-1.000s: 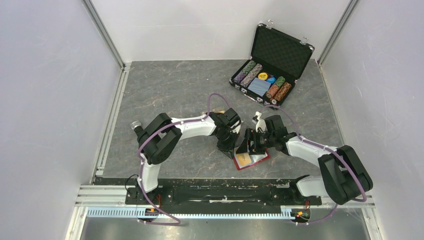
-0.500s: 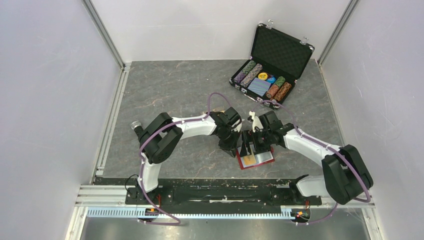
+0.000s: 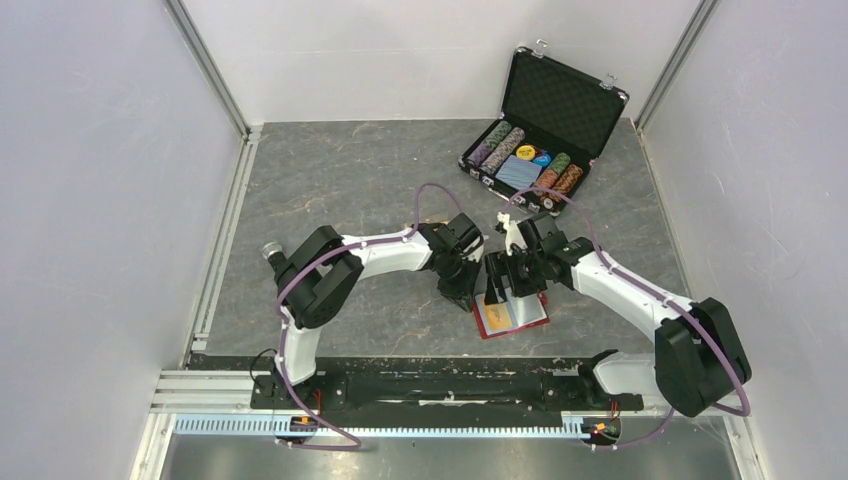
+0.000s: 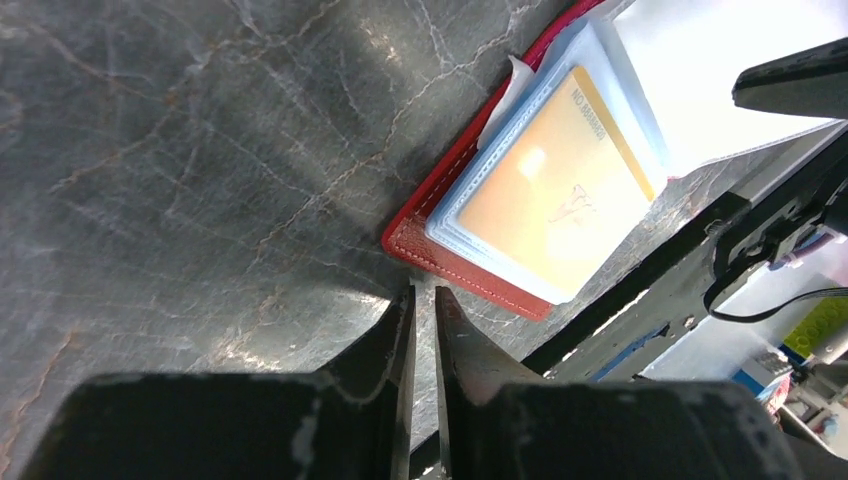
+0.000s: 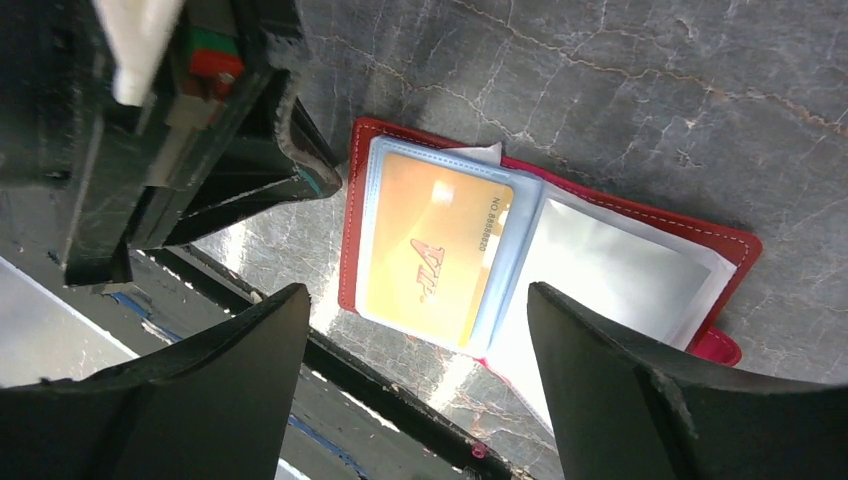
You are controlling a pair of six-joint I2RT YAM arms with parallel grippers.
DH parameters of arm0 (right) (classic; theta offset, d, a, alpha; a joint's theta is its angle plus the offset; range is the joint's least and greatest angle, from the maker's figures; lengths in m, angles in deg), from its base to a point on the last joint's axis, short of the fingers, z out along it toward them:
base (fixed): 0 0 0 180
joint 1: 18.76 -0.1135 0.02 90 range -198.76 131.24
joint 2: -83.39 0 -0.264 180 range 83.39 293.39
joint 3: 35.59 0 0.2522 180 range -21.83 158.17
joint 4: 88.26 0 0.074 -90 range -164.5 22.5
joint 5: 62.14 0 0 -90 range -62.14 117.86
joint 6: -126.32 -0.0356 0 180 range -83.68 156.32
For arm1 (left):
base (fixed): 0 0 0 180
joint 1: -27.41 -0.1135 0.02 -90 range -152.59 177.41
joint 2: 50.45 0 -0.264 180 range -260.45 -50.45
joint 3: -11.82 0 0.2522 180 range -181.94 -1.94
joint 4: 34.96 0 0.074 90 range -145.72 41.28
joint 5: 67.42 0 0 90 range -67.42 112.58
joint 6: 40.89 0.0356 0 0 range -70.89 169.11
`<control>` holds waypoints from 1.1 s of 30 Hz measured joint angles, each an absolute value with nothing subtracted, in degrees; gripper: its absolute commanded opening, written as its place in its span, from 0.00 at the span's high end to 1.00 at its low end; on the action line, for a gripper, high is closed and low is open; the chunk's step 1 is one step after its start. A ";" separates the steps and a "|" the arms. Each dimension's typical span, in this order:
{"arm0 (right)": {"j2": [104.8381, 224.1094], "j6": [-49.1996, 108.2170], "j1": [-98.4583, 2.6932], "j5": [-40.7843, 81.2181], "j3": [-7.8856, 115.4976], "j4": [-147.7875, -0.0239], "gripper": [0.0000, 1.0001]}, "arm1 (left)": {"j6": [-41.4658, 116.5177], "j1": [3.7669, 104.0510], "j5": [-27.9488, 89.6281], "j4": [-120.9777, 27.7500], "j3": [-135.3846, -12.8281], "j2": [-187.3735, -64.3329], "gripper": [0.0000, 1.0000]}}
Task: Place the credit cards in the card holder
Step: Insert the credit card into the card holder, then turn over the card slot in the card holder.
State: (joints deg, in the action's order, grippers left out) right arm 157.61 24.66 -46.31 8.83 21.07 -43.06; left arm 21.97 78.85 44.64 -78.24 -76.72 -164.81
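Observation:
The red card holder [image 3: 530, 322] lies open on the grey table near the front edge, pale blue sleeves up. An orange credit card [image 4: 545, 200] sits in its left sleeve, also seen as the orange credit card [image 5: 430, 260] from the right wrist. The right sleeve looks white and glary. My left gripper [image 4: 424, 292] stands at the holder's far left corner, its jaws a narrow slit apart with nothing between them. My right gripper [image 5: 417, 290] hovers above the open card holder [image 5: 352, 200], wide open and holding nothing. Another orange-yellow card is partly in view behind my left arm.
A black chip case [image 3: 560, 100] stands open at the back right, with poker chips and a blue deck inside. The black front rail [image 3: 420, 375] runs just below the holder. Both grippers [image 3: 485, 285] crowd together over the holder's left side.
The right gripper has drawn back a little from the front edge, above the holder. The left jaws have parted slightly. The holder lies flatter.

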 measured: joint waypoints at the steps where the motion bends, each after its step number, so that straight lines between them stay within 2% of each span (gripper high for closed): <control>1: 157.63 24.75 -46.20 8.81 21.07 -42.86 0.22 | 21.90 78.83 44.05 -77.78 -76.48 -164.44 0.81; 11: 158.88 24.95 -40.14 3.83 14.57 -44.92 0.37 | 14.98 75.24 45.43 -70.15 -70.62 -155.11 0.74; 18: 159.77 20.36 -39.99 -4.85 9.77 -52.94 0.48 | 9.01 72.58 48.66 -62.96 -65.81 -152.27 0.73; 23: 161.61 14.81 -40.78 -9.42 8.02 -58.40 0.48 | 7.74 72.53 48.93 -62.74 -65.29 -152.27 0.72; 30: 162.85 11.96 -42.44 -9.97 8.87 -59.93 0.47 | 7.39 72.53 48.91 -63.46 -65.29 -152.29 0.61; 33: 162.59 13.12 -42.44 -8.24 10.92 -57.94 0.49 | 7.17 72.53 48.99 -63.53 -65.29 -152.42 0.60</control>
State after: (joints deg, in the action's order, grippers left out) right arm 162.59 13.12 -42.44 -8.24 10.92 -57.94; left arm 7.17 72.53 48.99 -63.53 -65.29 -152.42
